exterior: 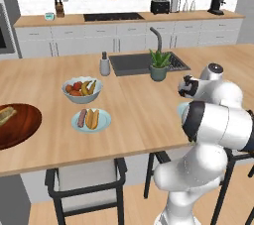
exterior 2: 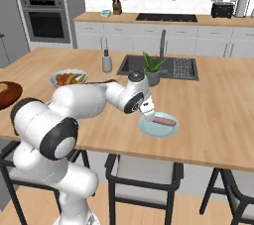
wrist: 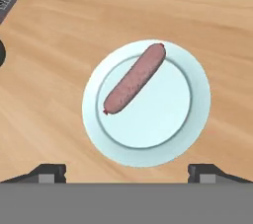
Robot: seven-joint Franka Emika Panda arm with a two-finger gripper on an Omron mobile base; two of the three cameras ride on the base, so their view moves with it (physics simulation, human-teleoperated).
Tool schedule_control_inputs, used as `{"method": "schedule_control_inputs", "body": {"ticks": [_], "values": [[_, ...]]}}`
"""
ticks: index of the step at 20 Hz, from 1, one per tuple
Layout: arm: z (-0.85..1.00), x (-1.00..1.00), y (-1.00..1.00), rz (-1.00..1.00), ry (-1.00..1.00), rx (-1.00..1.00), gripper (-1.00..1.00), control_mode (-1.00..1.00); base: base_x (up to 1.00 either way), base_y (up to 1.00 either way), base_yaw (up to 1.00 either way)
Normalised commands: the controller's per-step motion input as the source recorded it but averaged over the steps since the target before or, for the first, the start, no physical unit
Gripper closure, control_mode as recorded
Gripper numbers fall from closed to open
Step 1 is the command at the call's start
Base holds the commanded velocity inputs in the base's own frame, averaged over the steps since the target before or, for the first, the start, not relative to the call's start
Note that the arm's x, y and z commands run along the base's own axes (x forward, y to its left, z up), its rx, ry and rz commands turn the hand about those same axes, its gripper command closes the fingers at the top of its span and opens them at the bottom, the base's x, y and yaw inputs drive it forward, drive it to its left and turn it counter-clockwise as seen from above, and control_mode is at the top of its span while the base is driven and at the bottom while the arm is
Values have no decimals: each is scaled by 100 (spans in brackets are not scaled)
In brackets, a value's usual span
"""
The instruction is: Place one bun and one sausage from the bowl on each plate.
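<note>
left base view: long pale wooden surface across the middle of a white-cabinet kitchen, dark sink set into it, dark tap behind, small green potted plant at the sink's near edge, grey upright dispenser bottle to its left. back counter with a black hob, knife block, toaster and coffee machine along a white tiled wall. wide dark reddish-brown wooden bowl at the left edge, holding a bun. deeper grey fruit bowl just behind a small pale blue round plate carrying one sausage and one bun side by side. dark-framed chair tucked under the near edge. white arm with dark joints bulking at lower right, folded forward over the surface.

right base view: same surface from the other side, oven stack at upper left. arm reaching rightward and low, hand tipped down over a second pale blue round plate near the front edge, reddish-pink sausage lying on it. gripper just above that plate's left part.

hand view: looking straight down on the second plate, sausage lying diagonally across its upper left half, one end at the rim. jaws spread wide apart, dark tips at the bottom corners, holding nothing, clear of plate and sausage.
</note>
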Motion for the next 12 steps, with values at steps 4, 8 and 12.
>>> {"method": "schedule_control_inputs", "body": {"ticks": [4,8,12], "values": [[75,-82,100,52,9,-28,-100,-100,0,0,0],[36,-74,100,48,5,-19,-100,-100,0,0,0],[36,-43,78,35,12,-9,-100,-100,0,0,0]]}}
